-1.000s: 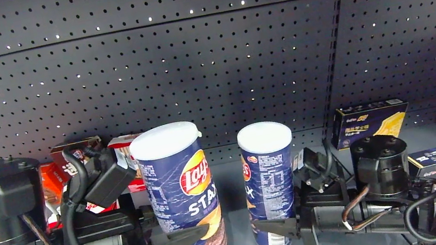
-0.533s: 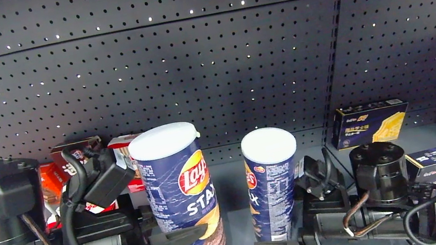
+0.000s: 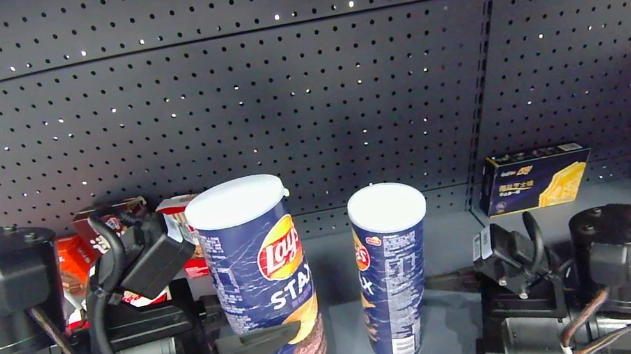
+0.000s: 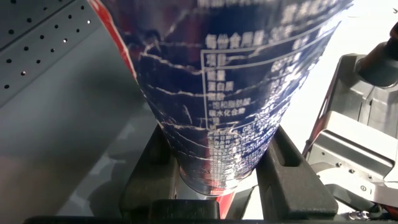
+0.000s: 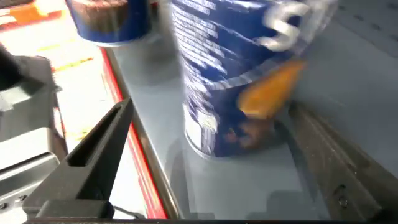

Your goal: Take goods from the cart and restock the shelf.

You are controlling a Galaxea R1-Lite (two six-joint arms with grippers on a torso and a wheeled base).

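Right pincer (image 3: 429, 324) backs off, wide open, empty; blue white-lidded crisp tube (image 3: 393, 267) stands upright ahead. Left pincer (image 4: 219, 134) grips second tube (image 3: 264, 290).

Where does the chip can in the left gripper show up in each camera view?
Head view: the held can is left of the second can, with the left gripper clamped low on it.
Left wrist view: close up, between the gripper's fingers.
Right wrist view: its base shows farther off, past the second can.
Shared landmark: the grey shelf deck.
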